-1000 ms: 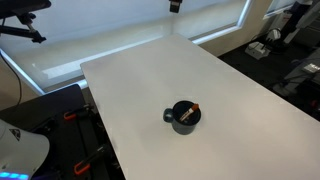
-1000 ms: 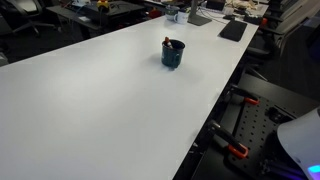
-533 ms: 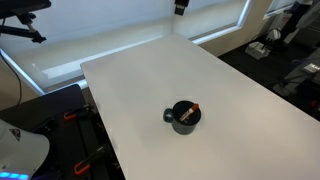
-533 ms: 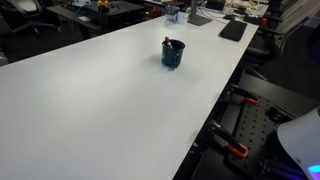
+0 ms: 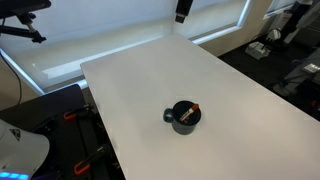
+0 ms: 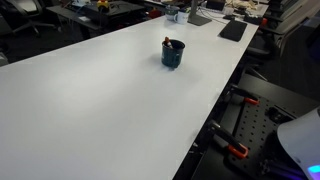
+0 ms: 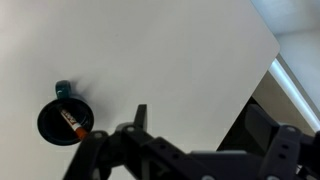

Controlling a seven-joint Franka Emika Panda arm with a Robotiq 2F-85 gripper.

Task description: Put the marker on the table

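Dark round mug [image 5: 183,117]; orange-handled clamps [image 6: 235,151]

1. I am seeing my gripper [image 7: 205,140] as a black, blurred mass of angular linkages.
2. One finger [image 7: 140,115] is showing slim and dark.
3. In an exterior view, the arm's tip [image 5: 182,9] is appearing as a small dark block.

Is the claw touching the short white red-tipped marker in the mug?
Apart. In an exterior view the claw hangs high over the far end of the white tabletop, while the short white red-tipped marker sits in the dark round mug.
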